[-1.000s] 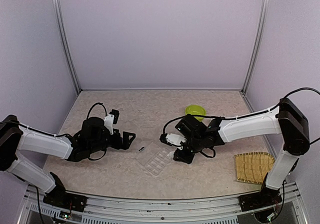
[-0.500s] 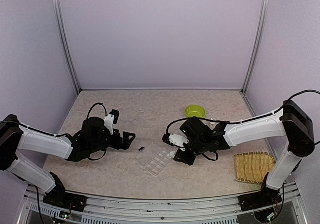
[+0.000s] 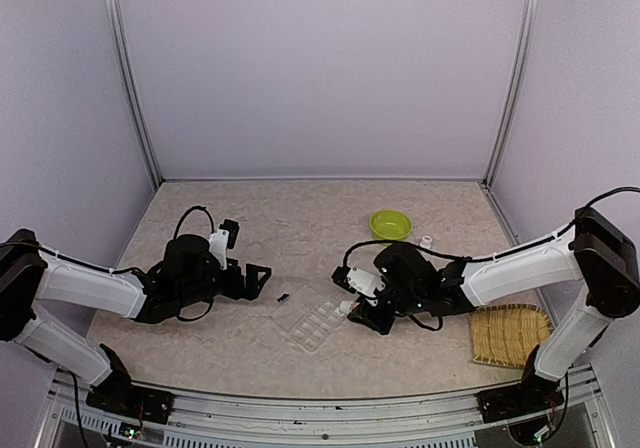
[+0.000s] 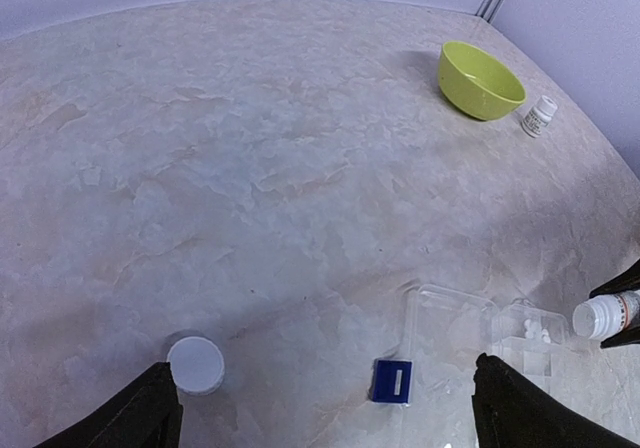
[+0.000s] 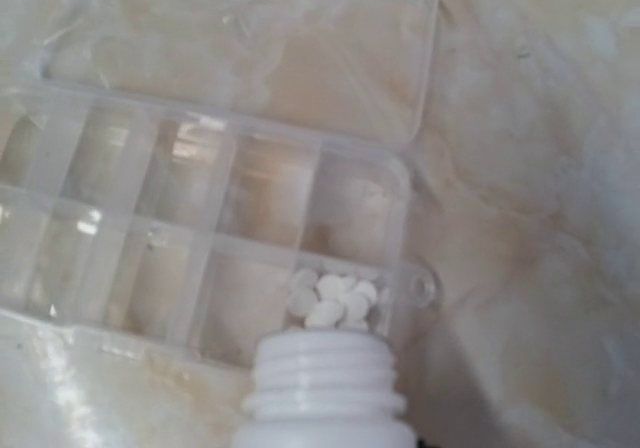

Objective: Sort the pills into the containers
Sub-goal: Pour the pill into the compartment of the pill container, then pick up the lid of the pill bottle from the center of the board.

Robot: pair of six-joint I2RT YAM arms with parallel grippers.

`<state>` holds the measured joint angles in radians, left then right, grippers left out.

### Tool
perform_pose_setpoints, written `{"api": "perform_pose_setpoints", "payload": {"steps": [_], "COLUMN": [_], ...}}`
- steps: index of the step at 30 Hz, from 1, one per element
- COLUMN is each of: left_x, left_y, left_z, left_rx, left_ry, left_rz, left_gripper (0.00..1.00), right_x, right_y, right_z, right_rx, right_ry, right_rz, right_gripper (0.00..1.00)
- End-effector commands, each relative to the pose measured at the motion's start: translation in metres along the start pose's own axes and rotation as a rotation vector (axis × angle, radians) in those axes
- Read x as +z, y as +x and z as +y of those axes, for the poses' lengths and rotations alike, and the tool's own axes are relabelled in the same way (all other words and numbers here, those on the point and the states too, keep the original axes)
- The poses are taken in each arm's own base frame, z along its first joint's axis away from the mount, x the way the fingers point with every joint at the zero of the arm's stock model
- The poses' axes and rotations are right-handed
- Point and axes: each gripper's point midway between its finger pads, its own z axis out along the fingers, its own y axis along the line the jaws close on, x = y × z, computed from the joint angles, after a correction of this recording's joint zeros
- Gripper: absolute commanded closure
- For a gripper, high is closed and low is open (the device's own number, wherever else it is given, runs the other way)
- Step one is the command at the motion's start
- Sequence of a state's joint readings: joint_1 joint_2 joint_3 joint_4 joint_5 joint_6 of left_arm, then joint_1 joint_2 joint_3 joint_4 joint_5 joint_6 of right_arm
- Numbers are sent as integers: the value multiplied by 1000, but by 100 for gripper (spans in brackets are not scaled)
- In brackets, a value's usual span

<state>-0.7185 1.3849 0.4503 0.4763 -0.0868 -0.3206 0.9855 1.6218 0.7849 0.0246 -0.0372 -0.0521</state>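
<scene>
Your left gripper (image 3: 258, 281) hovers above the table (image 3: 300, 208) with its jaws spread wide apart, holding nothing. Just ahead of it lie a round white cap (image 4: 195, 364) and a small blue piece (image 4: 392, 381), the blue piece just beside the near left edge of the pill box (image 3: 305, 320). The box sits open, its clear lid (image 5: 250, 58) folded flat behind 2 rows of compartments. The pills (image 5: 333, 298), white here, are heaped in the end compartment of the front row, against the right wall by the latch tab. Your right gripper (image 3: 358, 313) is clamped on a white bottle (image 5: 325, 388), tipped with its open neck over that corner's outer edge. Bare tabletop runs behind the box to the green bowl (image 3: 390, 224) and a small upright bottle (image 3: 427, 240), well apart from it. A woven tray (image 3: 508, 334) lies at the right edge, beside the right arm.
</scene>
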Motion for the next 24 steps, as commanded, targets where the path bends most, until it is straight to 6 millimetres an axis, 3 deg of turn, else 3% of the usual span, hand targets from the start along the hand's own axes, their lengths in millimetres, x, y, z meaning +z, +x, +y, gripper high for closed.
{"api": "perform_pose_setpoints", "payload": {"steps": [1, 16, 18, 24], "left_x": [3, 5, 6, 9], "left_y": [-9, -5, -5, -2], "left_z": [0, 6, 7, 12], "left_rx": [-2, -1, 0, 3], "left_ry": [-12, -38, -49, -69], "left_rz": [-6, 2, 3, 10], "left_gripper": [1, 1, 1, 1], "right_x": [-16, -75, -87, -152], "right_y": [-29, -58, -64, -88], "right_z": [1, 3, 5, 17], "right_rx": [19, 40, 36, 4], "right_ry": [12, 22, 13, -37], "right_rz": [-165, -560, -627, -917], "right_gripper": [100, 100, 100, 100]}}
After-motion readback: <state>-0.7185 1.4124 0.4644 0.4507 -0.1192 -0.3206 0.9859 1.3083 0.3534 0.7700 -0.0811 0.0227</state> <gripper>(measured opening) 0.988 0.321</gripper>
